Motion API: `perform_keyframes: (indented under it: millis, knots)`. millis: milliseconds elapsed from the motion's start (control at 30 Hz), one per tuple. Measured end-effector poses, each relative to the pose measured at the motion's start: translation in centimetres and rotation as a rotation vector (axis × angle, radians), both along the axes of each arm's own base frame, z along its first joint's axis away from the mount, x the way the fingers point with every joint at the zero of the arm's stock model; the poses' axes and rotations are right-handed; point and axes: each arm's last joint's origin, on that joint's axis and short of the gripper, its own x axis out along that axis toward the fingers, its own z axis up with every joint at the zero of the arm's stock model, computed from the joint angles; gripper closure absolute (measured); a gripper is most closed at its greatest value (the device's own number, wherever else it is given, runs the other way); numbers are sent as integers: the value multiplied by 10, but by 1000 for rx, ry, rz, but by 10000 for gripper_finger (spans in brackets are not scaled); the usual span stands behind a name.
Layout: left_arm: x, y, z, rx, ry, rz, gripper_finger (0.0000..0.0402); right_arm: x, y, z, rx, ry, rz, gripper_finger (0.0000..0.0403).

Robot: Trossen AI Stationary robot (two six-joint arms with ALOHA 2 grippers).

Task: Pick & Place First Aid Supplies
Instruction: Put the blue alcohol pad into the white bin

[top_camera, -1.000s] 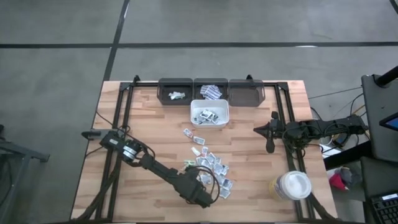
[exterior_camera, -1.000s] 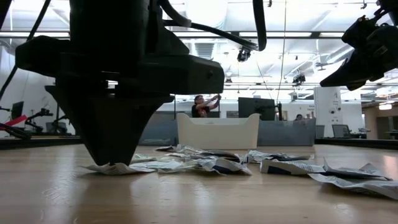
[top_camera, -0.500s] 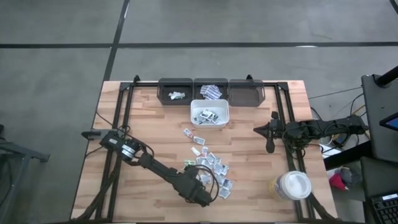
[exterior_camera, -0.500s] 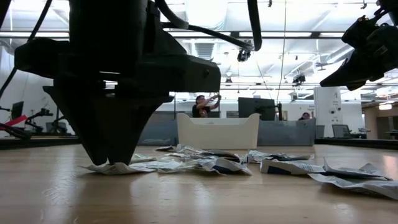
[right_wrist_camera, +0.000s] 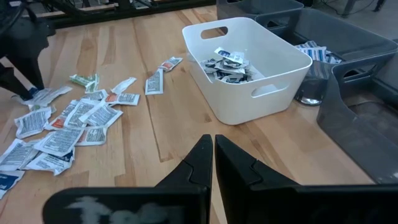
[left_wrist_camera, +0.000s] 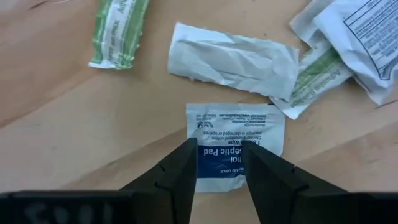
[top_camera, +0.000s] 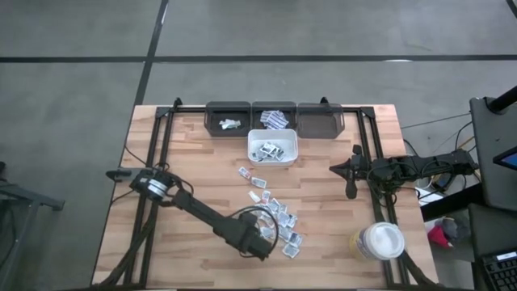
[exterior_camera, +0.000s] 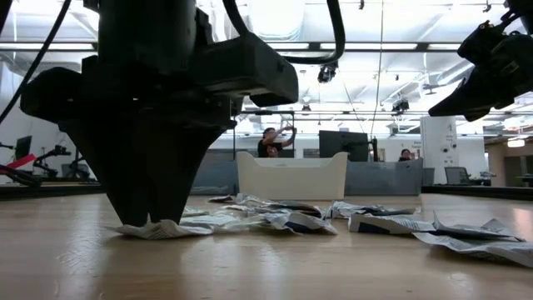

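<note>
Several small sachets (top_camera: 275, 214), white with blue or green print, lie scattered flat on the wooden table (top_camera: 194, 162). My left gripper (left_wrist_camera: 221, 155) points straight down at the near edge of the heap, open. Its two fingertips stand over one white-and-blue sachet (left_wrist_camera: 236, 127) that lies flat on the wood. In the low view the left gripper (exterior_camera: 154, 218) reaches down to table height. My right gripper (right_wrist_camera: 213, 146) is shut on nothing and waits above the table's right side (top_camera: 335, 169). My left gripper comes at the white-and-blue sachet from above, fingers pointing down. Both fingertips (left_wrist_camera: 183, 158) sit over its blue-printed half (left_wrist_camera: 221, 163), one on each side of the print. The sachet lies flat on the table. Whether the tips press on it I cannot tell.
A white bin (top_camera: 272, 148) with several sachets stands beyond the heap. Three dark bins (top_camera: 273, 118) line the far edge. A white round lidded tub (top_camera: 378, 241) stands near the right front corner. Bare wood lies at the table's left.
My left gripper has sunk straight down onto the sachet at the heap's near edge. In the low view its fingertips now stand a little wider apart at table height. The sachets have stayed where they were.
</note>
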Motion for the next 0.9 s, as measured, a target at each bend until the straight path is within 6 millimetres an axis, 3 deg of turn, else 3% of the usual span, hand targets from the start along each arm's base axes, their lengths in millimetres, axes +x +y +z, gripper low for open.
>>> perform_keyframes:
  millis: [400,900]
  knots:
    - [-2,4,-7,-25,-5,-50,269,0,0,0,0,-1,0,385]
    - [0,7,-7,20,-47,-64,396,0,0,0,0,-1,0,385]
